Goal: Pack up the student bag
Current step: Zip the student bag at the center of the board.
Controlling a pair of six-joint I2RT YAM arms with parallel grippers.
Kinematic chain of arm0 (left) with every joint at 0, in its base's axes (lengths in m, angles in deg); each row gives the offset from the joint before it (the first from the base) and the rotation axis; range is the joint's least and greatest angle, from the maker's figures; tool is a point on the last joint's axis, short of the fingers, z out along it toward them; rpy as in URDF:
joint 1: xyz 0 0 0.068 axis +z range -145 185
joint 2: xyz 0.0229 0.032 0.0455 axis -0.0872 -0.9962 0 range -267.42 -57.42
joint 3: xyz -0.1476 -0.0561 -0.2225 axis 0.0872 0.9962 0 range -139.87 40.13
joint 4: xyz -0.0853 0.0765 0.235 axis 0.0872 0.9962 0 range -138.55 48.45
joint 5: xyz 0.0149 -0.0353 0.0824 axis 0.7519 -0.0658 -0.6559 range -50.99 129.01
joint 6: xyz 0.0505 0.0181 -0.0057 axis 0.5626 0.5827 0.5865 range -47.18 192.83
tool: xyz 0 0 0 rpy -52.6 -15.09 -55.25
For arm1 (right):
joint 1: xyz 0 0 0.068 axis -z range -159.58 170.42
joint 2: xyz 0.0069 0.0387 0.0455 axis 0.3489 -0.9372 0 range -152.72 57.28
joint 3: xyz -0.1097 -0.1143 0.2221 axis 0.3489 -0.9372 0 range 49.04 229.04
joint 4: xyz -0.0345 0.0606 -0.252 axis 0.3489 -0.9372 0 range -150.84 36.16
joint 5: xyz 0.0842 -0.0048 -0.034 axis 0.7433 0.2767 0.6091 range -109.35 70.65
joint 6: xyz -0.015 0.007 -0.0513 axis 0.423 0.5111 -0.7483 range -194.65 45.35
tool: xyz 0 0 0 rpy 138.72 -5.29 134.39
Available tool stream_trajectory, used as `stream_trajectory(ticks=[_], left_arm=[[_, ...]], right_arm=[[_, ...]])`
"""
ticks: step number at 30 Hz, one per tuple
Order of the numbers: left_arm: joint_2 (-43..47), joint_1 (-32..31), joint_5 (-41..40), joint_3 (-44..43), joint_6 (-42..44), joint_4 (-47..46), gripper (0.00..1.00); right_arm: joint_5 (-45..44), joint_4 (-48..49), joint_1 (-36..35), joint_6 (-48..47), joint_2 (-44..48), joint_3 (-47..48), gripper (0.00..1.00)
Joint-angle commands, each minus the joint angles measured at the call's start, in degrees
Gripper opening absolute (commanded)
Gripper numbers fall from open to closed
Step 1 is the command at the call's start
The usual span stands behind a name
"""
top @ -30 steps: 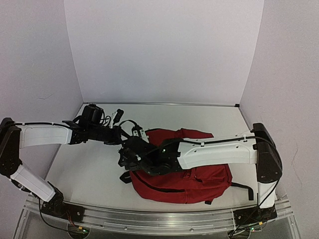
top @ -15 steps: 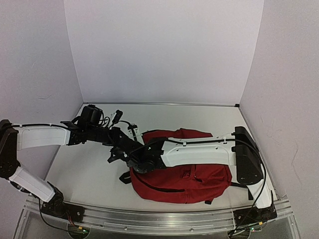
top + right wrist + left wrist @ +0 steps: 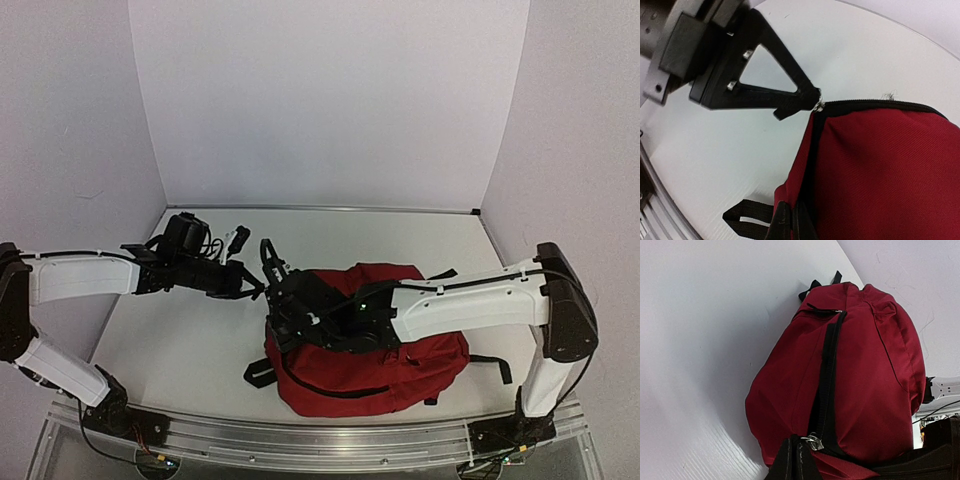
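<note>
A dark red backpack [image 3: 420,365] is laid on the white counter [image 3: 180,340]. Its upper left corner is met by the left claw [image 3: 257,287] and the right claw [image 3: 275,292], both closed.

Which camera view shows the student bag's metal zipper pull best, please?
The left wrist view: the zipper pull sits close up, at the shut left gripper's tips on the student bag. The right wrist view shows it smaller, at those same tips. In the top view it is too small to make out.
</note>
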Motion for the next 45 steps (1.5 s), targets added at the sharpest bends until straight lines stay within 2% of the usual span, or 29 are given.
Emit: stream_trajectory(ticks=[1,6,19,27,28,29,30,34,36,39,45], left_arm=[[-0.4,2.4,-8.9,-3.1,1.3,-2.1,0.00],[-3.3,2.4,-9.2,-5.1,2.4,-1.6,0.00],[-6.0,2.5,-19.0,-7.9,0.2,1.4,0.00],[-4.2,2.4,-6.3,-4.3,2.1,-5.3,0.00],[-3.9,2.4,-4.9,-3.6,2.5,-6.0,0.00],[-3.5,2.4,-3.1,-2.7,2.8,-7.0,0.00],[-3.2,2.4,-1.7,-2.1,3.0,-7.5,0.00],[-2.4,2.4,2.4,-0.4,3.1,-7.5,0.00],[-1.7,2.3,2.8,0.3,3.1,-7.4,0.00],[-0.3,2.3,1.2,0.8,3.3,-6.6,0.00],[1.0,2.3,0.3,0.4,3.6,-5.6,0.00]], right_arm=[[10.3,0.8,-4.2,-2.6,7.4,-2.8,0.00],[11.4,0.7,-6.1,-2.2,8.5,-3.1,0.00],[15.3,0.7,-7.8,-0.6,14.4,-4.7,0.00],[14.9,0.5,-7.9,3.7,12.7,-8.1,0.00],[12.7,0.5,-7.9,4.8,12.6,-8.0,0.02],[9.9,0.3,-7.9,6.1,12.5,-7.7,0.10],[7.8,0.1,-7.8,7.0,12.4,-7.3,0.27],[-0.7,-2.0,-7.3,10.8,10.8,-3.4,0.51],[-1.5,-4.2,-4.9,13.7,9.7,-1.4,0.56],[0.0,-5.7,-0.6,15.7,8.1,-0.3,0.56],[1.0,-7.1,3.1,9.9,1.8,6.1,0.63]])
